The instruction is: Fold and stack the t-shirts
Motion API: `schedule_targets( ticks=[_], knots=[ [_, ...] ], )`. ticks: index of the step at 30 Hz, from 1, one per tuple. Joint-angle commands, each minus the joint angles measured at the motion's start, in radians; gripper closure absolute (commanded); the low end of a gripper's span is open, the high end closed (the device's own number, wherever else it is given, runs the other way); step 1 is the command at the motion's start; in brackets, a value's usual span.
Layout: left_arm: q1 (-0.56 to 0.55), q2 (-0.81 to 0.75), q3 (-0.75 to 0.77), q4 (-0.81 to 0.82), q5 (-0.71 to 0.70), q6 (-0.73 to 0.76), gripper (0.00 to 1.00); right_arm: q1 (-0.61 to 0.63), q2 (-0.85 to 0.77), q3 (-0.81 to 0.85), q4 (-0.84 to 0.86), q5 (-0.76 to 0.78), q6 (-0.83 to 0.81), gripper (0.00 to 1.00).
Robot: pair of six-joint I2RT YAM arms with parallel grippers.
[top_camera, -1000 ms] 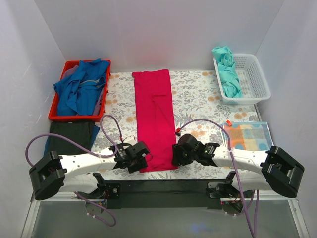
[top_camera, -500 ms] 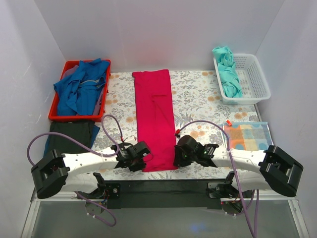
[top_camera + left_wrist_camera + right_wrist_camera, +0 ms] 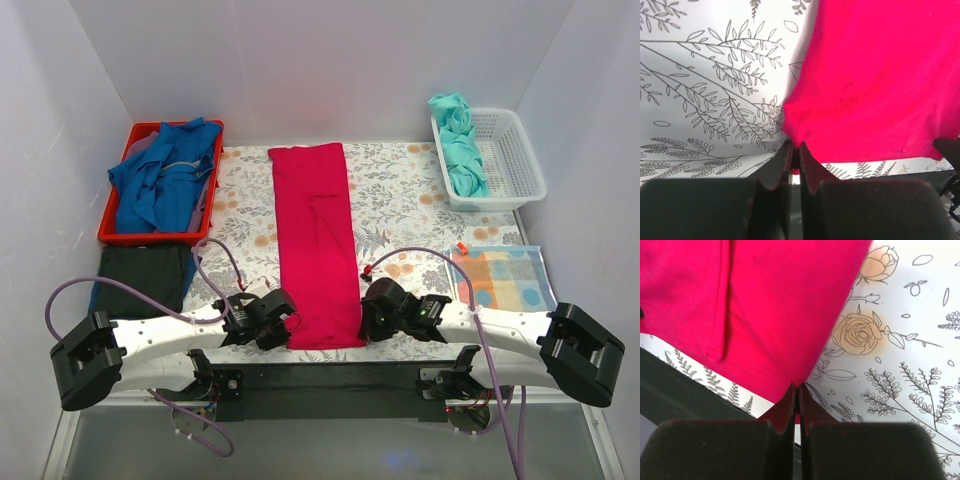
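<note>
Both closed tight: the left hand (image 3: 795, 150) pinches the near-left corner of the long crimson-pink fabric t-shirt (image 3: 315, 240), the right hand (image 3: 797, 389) its near-right corner, on the floral-patterned desk (image 3: 400, 190).

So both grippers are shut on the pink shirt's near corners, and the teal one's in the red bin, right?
No: the top view shows the teal shirt in the white basket, not the red bin. The rest holds.
</note>
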Motion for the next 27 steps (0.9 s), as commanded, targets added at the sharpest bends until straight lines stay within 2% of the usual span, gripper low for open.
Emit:
schedule_targets(
  ticks=[1,10,19,27],
  knots=[
    [-0.001,-0.009,-0.068,-0.161,0.008,-0.194,1.0,0.008,-0.005,-0.058,-0.198,0.036,-0.018,0.99],
    [-0.056,-0.009,-0.059,-0.171,0.008,-0.219,1.0,0.01,-0.032,-0.066,-0.186,0.009,-0.038,0.99],
    [-0.257,0.0,0.081,-0.38,-0.12,-0.397,1.0,0.024,-0.186,-0.076,-0.272,0.012,-0.016,0.99],
    [-0.278,-0.015,0.129,-0.406,-0.16,-0.441,1.0,0.03,-0.31,-0.063,-0.329,0.022,0.001,0.99]
  ],
)
